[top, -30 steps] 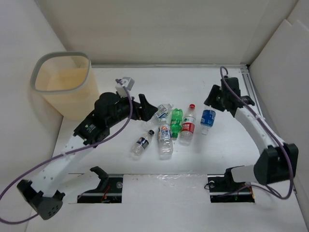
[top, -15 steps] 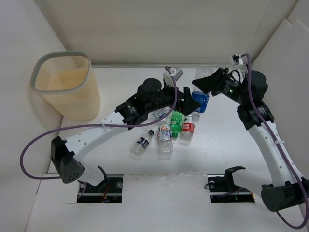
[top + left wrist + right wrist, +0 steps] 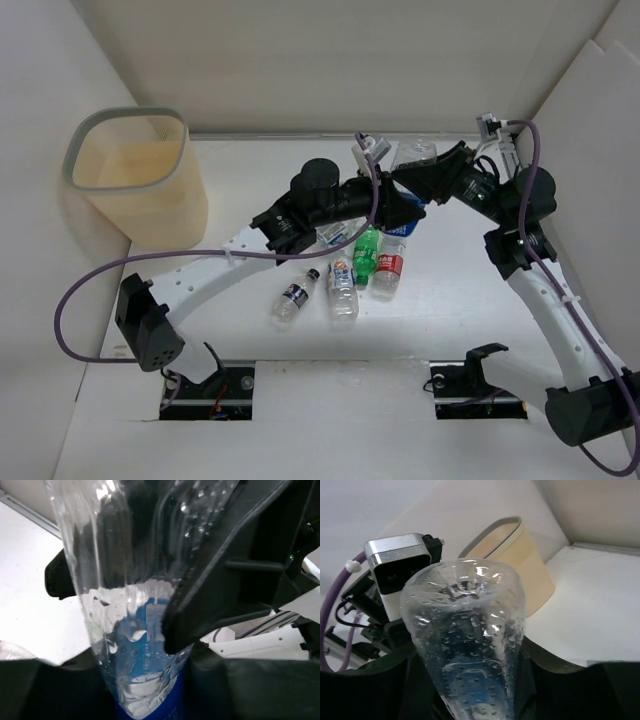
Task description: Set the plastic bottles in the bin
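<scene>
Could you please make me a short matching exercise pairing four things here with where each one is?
Things:
1. bin
2. green bottle
3. blue-label bottle
4. dark-label bottle

Places:
A. leftmost bottle lying on the table
B. held up in the right gripper
C. standing at the far left
D. lying beside the red-label bottle

Pairs: 1-C, 2-D, 3-B, 4-A

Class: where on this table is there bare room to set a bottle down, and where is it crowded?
Bare: the back strip between the bin and the left arm; the near stretch between the red-capped bottle and the right arm. Crowded: the middle, bottles lying by the left arm, left claw and right claw together at the blue-label bottle.
</scene>
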Tool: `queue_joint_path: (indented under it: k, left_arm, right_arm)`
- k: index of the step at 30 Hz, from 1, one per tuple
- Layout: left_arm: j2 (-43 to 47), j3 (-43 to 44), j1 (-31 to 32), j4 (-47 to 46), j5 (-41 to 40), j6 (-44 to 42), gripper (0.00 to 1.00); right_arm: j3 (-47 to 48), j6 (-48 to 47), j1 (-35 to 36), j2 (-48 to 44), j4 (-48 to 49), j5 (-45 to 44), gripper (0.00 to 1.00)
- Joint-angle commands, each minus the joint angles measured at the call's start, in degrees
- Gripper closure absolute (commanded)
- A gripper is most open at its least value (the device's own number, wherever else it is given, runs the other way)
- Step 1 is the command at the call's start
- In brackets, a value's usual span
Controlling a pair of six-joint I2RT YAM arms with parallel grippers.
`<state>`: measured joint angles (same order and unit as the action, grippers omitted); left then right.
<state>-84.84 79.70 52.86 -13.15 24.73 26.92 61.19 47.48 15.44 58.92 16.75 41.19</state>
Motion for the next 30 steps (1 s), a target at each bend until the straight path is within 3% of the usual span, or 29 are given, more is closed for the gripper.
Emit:
queue_joint_path:
  k: [1, 3, 4, 9, 15, 18, 19, 23, 25, 30]
  left_arm:
    - [0.2, 4.1, -0.6, -2.7, 1.6, 0.8, 0.97]
    - [1.0, 6.2, -2.2, 4.6, -5.3, -0.2, 1.00]
    - [2.2, 7.1, -3.5, 7.1, -8.3, -1.0, 1.00]
    - [6.5, 17.5, -18.3, 25.1, -29.7, -4.4, 1.00]
    - [7.2, 31.0, -33.2, 33.0, -49.0, -8.2, 1.00]
    - [4.3, 33.9, -38.2, 33.5, -54.6, -9.3, 1.00]
    - [3.0, 36.6, -43.4, 34.2, -54.6, -9.3, 1.00]
    - [-4.3, 44.2, -61.9, 41.5, -42.2, -2.1, 1.00]
    - [-5.5, 44.2, -65.7, 41.5, -38.4, -1.4, 1.00]
    - [-4.4, 34.7, -73.6, 39.2, -32.4, 0.3, 1.00]
  right_arm:
    - [0.0, 3.8, -0.1, -0.2, 9.0, -0.1, 0.70]
    - [-0.7, 1.7, -1.6, -1.3, 5.9, -3.4, 0.35]
    - [-0.7, 0.4, -3.8, -1.9, 3.4, -5.0, 0.00]
    - [1.3, -12.6, -8.7, -3.6, -16.8, -16.8, 0.00]
    - [-1.3, -14.5, -9.2, 0.9, -17.7, -14.1, 0.00]
    - [-2.5, -15.5, -8.1, 2.9, -17.7, -14.6, 0.00]
    - [-2.5, -16.0, -8.1, 4.4, -17.1, -15.3, 0.00]
    - [-2.5, -16.5, -7.5, 6.5, -17.1, -14.4, 0.00]
    - [-2.5, -17.1, -6.9, 6.5, -17.1, -14.4, 0.00]
    - [-2.5, -17.6, -6.4, 5.9, -17.1, -16.3, 0.00]
